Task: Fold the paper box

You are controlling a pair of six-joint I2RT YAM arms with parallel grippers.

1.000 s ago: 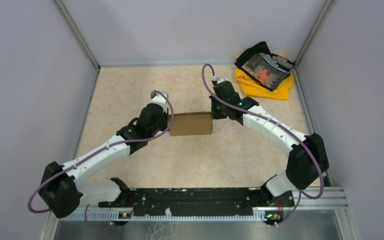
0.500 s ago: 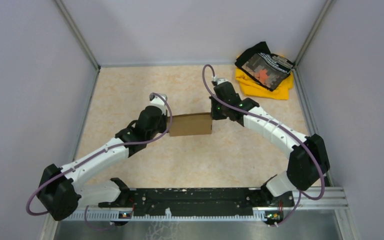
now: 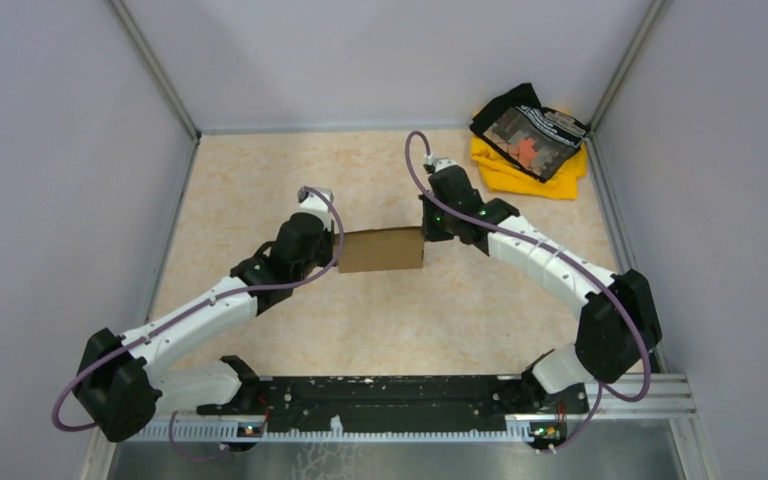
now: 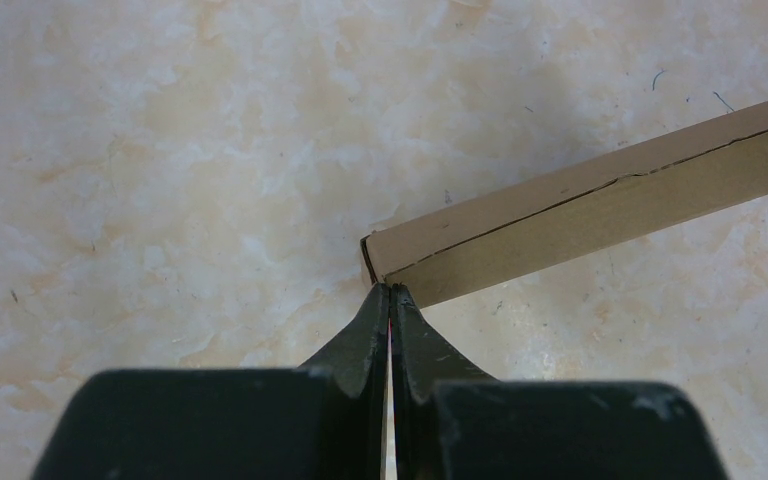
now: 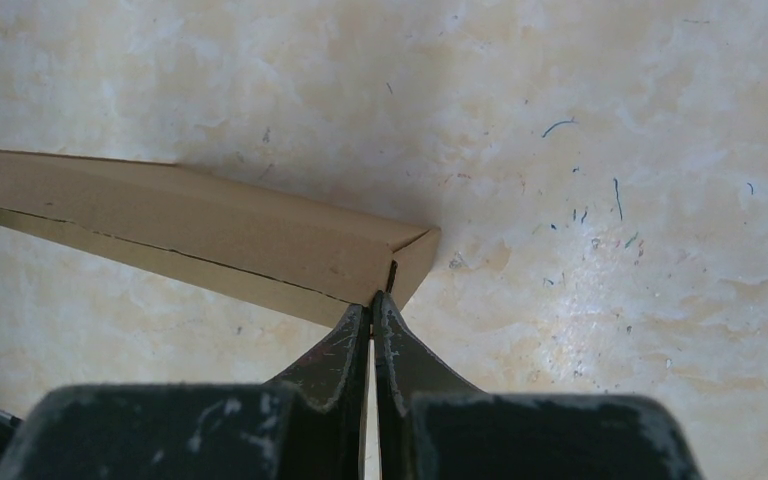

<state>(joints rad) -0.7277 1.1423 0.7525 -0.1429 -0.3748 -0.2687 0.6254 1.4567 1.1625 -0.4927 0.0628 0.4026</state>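
While no print or label shows on the paper box (image 3: 383, 249), the patterned black cloth on the yellow cloth pile (image 3: 528, 140) in the far right corner carries marks too small to read.

Compared with 1 second ago, the left arm's elbend has slid a little outward and its wrist has drawn slightly back, while the right arm holds almost the same pose. The box's right end has shifted a touch to the left; otherwise it lies as before.

Plain brown corrugated cardboard, the box is closed up into a low oblong block. It sits flat on the marbled beige table (image 3: 410, 320), near the middle, between the 2 grippers. In the left wrist view a dark seam runs the length of the box (image 4: 580, 215), where 1 panel meets the next. In the right wrist view the same kind of seam crosses the box (image 5: 190, 235), and a short dark slit shows at its end corner.

Left gripper (image 4: 390, 290): its 2 fingers are pressed together, tips touching the corner at the box's left end. Right gripper (image 5: 372, 298): fingers likewise closed tight, tips against the box's right end by the slit. Neither one visibly has cardboard between its fingers.
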